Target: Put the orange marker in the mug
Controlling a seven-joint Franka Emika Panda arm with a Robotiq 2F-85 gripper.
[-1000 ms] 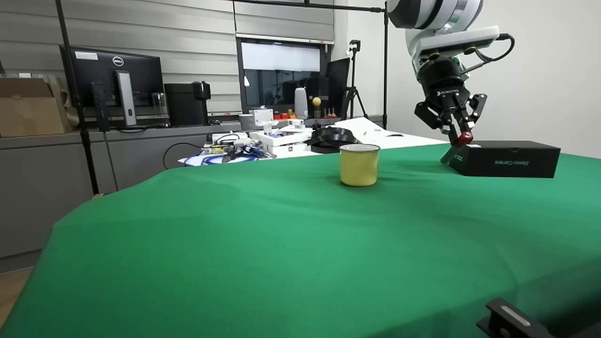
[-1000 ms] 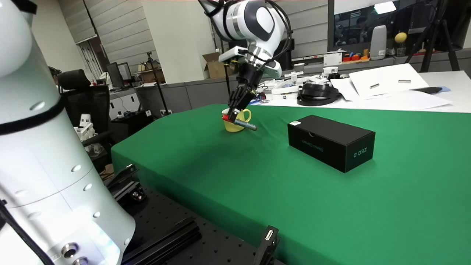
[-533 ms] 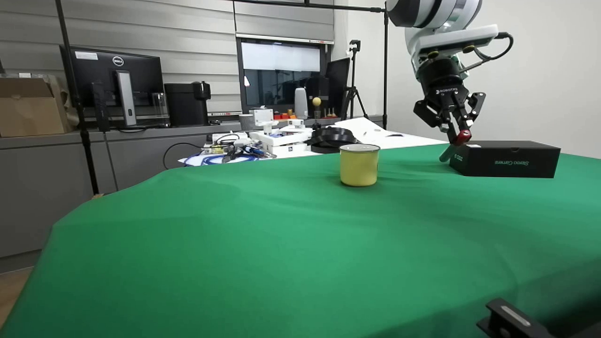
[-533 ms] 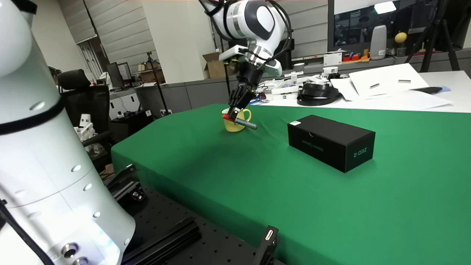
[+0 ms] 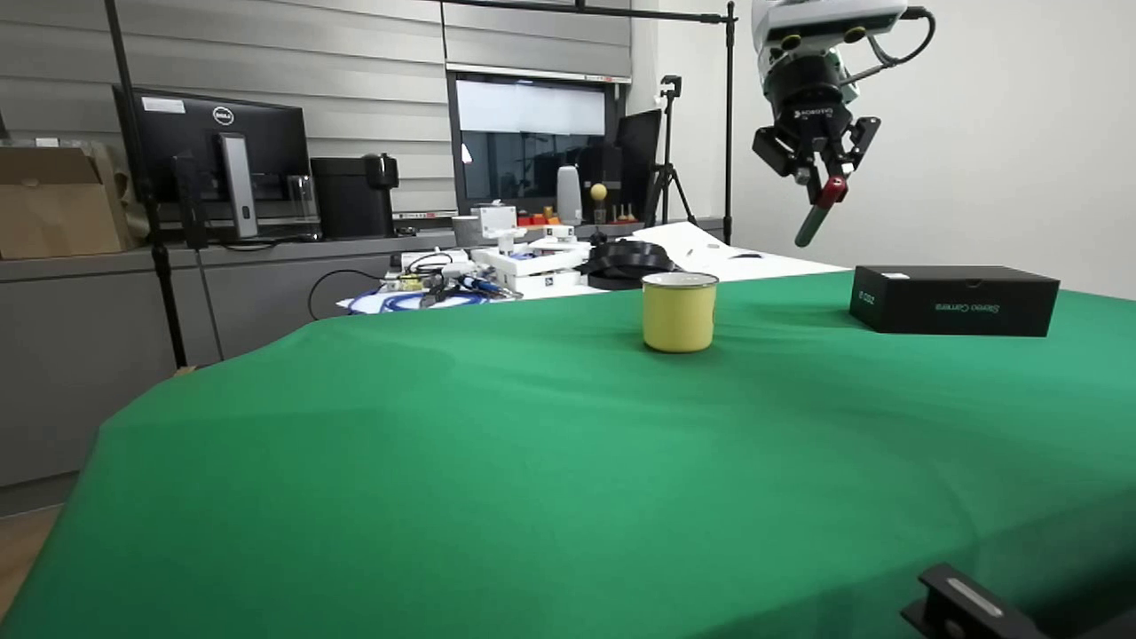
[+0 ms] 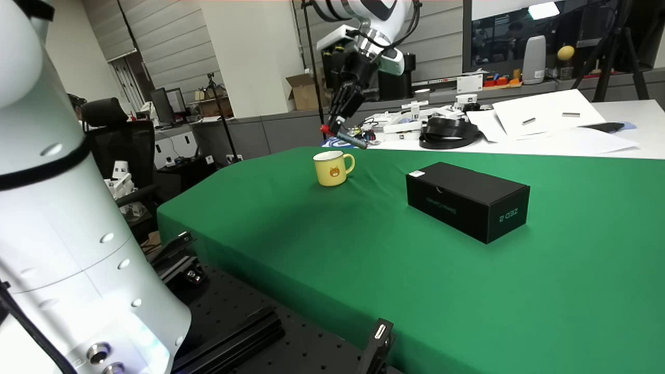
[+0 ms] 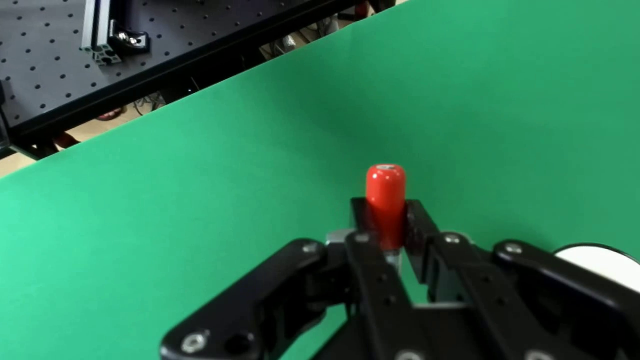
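The orange marker, with a red-orange cap end and a dark grey-green body, shows in both exterior views (image 5: 811, 225) (image 6: 352, 139) and in the wrist view (image 7: 386, 195). My gripper (image 5: 825, 177) (image 6: 335, 124) (image 7: 385, 215) is shut on its red end and holds it tilted in the air, high above the table. The pale-yellow mug (image 5: 678, 318) (image 6: 329, 170) stands upright on the green cloth, its handle and a small bear print visible in an exterior view. The marker is above the mug's rim height and apart from it. In the wrist view the mug's white inside (image 7: 600, 262) is partly hidden by the gripper.
A black box (image 5: 967, 303) (image 6: 467, 202) lies on the green-covered table (image 5: 532, 461), apart from the mug. A white side table with clutter and a black coil (image 6: 451, 132) stands behind. The table's edge and a perforated black plate (image 7: 165, 30) show in the wrist view.
The gripper has risen well above the table with the marker still in it, shifting a little sideways. The mug, partly covered before in an exterior view, is now uncovered and has not moved.
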